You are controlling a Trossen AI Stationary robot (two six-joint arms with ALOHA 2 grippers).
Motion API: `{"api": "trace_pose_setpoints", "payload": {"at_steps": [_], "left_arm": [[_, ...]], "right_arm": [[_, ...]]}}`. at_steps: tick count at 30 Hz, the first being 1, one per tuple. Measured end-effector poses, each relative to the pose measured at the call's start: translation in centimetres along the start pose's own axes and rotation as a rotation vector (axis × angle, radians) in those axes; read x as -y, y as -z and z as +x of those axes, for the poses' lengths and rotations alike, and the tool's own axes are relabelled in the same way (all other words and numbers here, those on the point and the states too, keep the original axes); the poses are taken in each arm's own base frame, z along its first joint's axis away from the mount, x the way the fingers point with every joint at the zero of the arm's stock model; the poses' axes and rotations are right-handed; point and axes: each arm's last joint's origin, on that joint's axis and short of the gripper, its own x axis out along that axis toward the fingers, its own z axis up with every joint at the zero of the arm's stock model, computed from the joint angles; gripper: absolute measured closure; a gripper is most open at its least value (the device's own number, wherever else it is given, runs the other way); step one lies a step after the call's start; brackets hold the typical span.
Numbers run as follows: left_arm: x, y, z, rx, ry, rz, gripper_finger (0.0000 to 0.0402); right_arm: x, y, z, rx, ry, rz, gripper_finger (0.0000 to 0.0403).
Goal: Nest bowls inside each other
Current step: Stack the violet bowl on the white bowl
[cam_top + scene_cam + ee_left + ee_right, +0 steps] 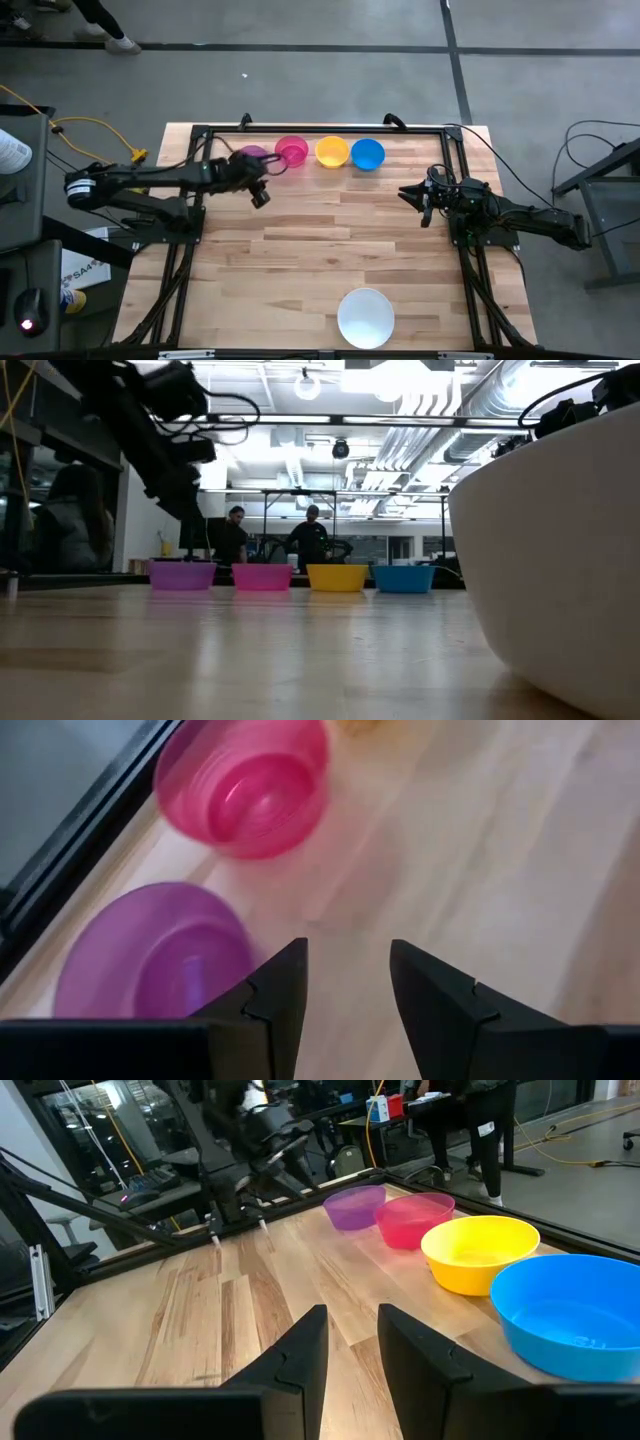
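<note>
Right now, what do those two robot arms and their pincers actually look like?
Both arms are dark, slim and jointed, with black cables running along them. The left gripper and right gripper each end in two flat, black, wedge-shaped fingers with stepped outer edges. No markings show on them.

The high view looks straight down on the whole table (330, 260). The low view sits at table height, very near the white bowl (560, 550), and faces the row of small bowls (290, 576) and the room behind. Each wrist view looks forward past its own fingers; both also see the purple bowl (150, 955) and the pink bowl (412, 1220).
</note>
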Motion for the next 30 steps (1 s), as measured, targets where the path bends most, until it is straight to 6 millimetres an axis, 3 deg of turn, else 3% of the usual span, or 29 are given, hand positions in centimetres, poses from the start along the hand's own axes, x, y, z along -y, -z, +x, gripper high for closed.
{"api": "trace_pose_setpoints", "payload": {"at_steps": [12, 24, 30], "left_arm": [[-2.7, -1.9, 1.5, -0.149, -0.101, -0.007, 0.0258], [-4.2, -1.7, 2.1, -0.186, -0.030, -0.169, 0.0258], [-4.2, -1.2, 2.8, -0.250, 0.002, -0.158, 0.0258]], "right_arm": [[0.0, 0.0, 0.0, 0.000, 0.000, 0.000, 0.0317], [0.0, 0.0, 0.0, 0.000, 0.001, 0.000, 0.0317], [0.0, 0.0, 0.0, 0.001, 0.002, 0.000, 0.0317]]}}
